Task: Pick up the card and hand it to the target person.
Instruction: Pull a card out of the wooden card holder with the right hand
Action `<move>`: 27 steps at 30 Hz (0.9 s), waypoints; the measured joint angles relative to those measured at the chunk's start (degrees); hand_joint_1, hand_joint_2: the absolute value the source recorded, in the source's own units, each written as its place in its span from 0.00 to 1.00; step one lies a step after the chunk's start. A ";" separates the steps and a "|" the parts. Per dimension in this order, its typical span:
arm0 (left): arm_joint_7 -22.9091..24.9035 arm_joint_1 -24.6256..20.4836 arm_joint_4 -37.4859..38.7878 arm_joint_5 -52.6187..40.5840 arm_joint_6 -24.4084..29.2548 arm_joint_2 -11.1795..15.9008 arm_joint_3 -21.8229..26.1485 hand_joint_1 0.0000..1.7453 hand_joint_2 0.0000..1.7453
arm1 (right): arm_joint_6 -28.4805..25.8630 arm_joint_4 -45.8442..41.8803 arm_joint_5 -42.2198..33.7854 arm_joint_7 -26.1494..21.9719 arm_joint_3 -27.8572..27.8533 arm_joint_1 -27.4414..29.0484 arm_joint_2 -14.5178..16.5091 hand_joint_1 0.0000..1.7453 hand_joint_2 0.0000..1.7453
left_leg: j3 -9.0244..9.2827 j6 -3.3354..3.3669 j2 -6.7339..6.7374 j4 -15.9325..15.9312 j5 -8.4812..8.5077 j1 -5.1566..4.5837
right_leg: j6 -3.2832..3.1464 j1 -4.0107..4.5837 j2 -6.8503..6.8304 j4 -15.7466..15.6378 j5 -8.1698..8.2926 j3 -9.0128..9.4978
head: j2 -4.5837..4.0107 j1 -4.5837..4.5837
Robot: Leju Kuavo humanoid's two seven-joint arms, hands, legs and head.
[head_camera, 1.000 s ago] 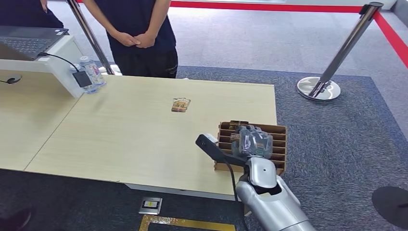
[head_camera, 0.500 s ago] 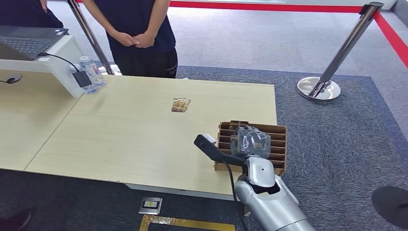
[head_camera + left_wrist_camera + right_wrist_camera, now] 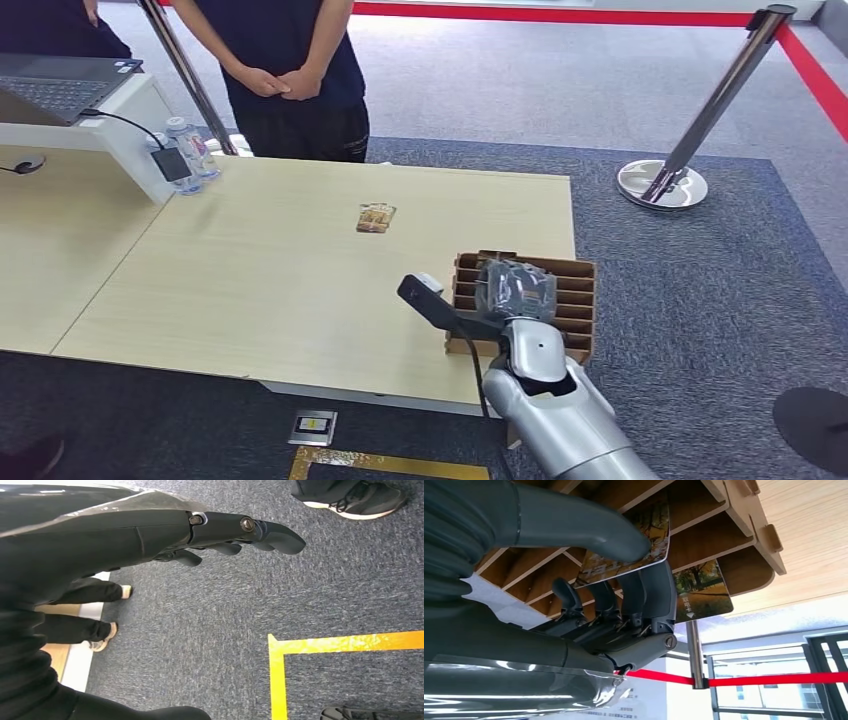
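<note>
**A:** ok so using the slotted box as the anchor, what's around it, big stuff first?

**B:** the wooden table [image 3: 270, 280] is the biggest thing; the cardboard slotted box [image 3: 570, 290] sits on its corner nearest the robot's right side; the grey carpet [image 3: 700, 300] spreads out past the box; a person [image 3: 290, 80] in dark clothes stands at the table's far edge, well away from the box, hands clasped in front; a stanchion [image 3: 690, 140] with red tape stands on the carpet beyond the box

**A:** and the hands?

**B:** right hand [image 3: 515, 290] is right over the box; in the right wrist view the thumb [image 3: 589, 530] and fingers [image 3: 649, 600] are pinching a card [image 3: 644, 545] with an autumn-tree print, its far end down between the dividers; left hand [image 3: 215, 535] hangs over the carpet, fingers loosely extended, nothing in them

**A:** any other cards?

**B:** yeah; a second card [image 3: 701, 592] sticks out of a slot just beside the pinched one; another small card [image 3: 376, 217] lies flat on the table, between the box and the person; tiny water bottle [image 3: 185, 150] far off at the table's other side
</note>
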 joint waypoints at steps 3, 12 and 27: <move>0.00 0.00 0.00 0.00 0.00 0.00 0.00 0.00 1.00 | -0.25 0.23 -0.08 -0.19 0.00 -0.11 0.03 0.80 1.00 | 0.00 0.00 0.00 0.00 0.00 0.00 | 0.01 0.00 0.00 0.00 0.01 0.00 | 0.00 0.01; -0.02 0.01 0.00 -0.02 0.00 0.00 0.00 0.00 1.00 | 0.69 -1.49 -3.16 -2.89 -0.37 -0.03 -0.22 0.81 1.00 | -0.01 0.00 0.00 0.00 0.01 0.00 | 0.00 0.00 0.00 0.00 0.03 -0.02 | 0.00 0.00; -1.16 0.04 0.00 0.74 0.00 0.02 0.01 0.00 1.00 | 8.45 -13.47 -12.60 -9.64 0.09 -1.19 -3.92 0.81 1.00 | -0.04 0.00 0.00 0.00 0.01 0.00 | -0.01 0.00 0.00 0.00 0.04 -0.04 | 0.00 0.01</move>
